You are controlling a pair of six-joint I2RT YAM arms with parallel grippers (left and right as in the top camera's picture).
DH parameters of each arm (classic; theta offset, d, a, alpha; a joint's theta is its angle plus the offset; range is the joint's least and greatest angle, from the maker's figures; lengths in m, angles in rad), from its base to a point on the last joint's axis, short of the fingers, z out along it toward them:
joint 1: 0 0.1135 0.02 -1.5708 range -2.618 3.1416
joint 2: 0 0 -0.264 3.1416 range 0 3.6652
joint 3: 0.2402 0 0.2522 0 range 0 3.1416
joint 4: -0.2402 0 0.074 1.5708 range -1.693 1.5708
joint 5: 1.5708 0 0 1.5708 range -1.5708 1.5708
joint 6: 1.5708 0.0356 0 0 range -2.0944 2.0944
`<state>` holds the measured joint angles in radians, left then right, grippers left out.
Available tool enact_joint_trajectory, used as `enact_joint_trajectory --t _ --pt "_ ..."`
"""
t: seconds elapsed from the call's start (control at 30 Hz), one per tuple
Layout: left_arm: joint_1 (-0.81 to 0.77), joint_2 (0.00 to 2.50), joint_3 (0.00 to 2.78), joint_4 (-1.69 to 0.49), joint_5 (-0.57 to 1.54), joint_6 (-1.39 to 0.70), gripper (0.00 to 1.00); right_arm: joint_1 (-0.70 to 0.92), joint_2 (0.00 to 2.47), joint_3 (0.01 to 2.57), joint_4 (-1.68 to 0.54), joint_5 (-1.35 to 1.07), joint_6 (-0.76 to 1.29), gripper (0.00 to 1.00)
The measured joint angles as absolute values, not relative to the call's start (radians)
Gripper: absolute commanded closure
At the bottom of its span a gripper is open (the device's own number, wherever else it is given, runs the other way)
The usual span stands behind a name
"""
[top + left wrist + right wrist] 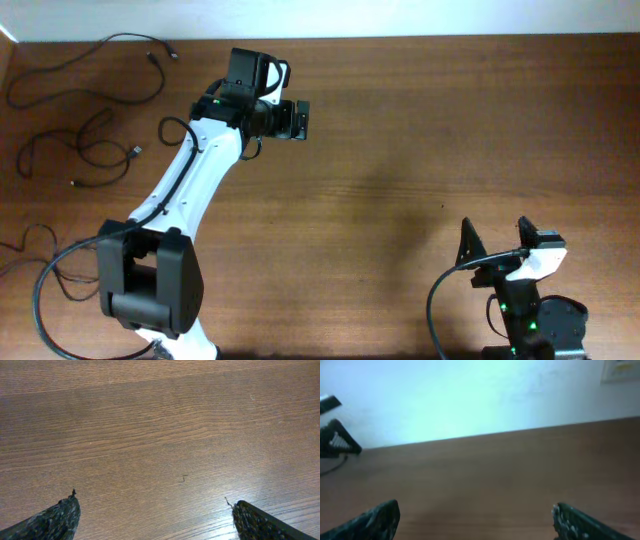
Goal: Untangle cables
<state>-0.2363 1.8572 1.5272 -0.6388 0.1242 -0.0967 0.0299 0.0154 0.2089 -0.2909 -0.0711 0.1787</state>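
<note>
Overhead: left arm [185, 185] rises closest, reaching toward 1 o'clock, and its left gripper [303, 120] hangs over bare tabletop [420, 130]. Three thin black cables [135, 151] lie in loose loops at 10 o'clock, well apart from both grippers. The top cord stretches roughly 9 to 3 o'clock. Right gripper [495, 238] sits at 5 o'clock.

Left wrist: fingers [55, 517] spread wide, holding nothing, wood grain below.

Right wrist: fingers [375, 520] wide apart, empty. A wall notice [620, 370] is too blurred to read.
</note>
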Motion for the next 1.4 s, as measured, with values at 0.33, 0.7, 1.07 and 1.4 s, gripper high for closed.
enact_joint_trajectory --t 0.33,0.7,1.07,1.4 --pt "-0.236 1.857 1.527 -0.639 0.124 -0.097 0.01 0.030 0.015 0.037 0.006 -0.032 0.056 0.02" --pt "-0.236 1.857 1.527 -0.639 0.124 -0.097 0.01 0.014 0.014 0.010 -0.074 -0.015 0.000 0.02" --pt "-0.236 1.857 1.527 -0.639 0.124 -0.097 0.01 0.014 0.014 0.010 -0.075 -0.007 -0.011 0.02" --pt "-0.236 1.857 1.527 -0.639 0.124 -0.097 0.01 0.014 0.014 0.010 -0.074 -0.007 -0.011 0.02"
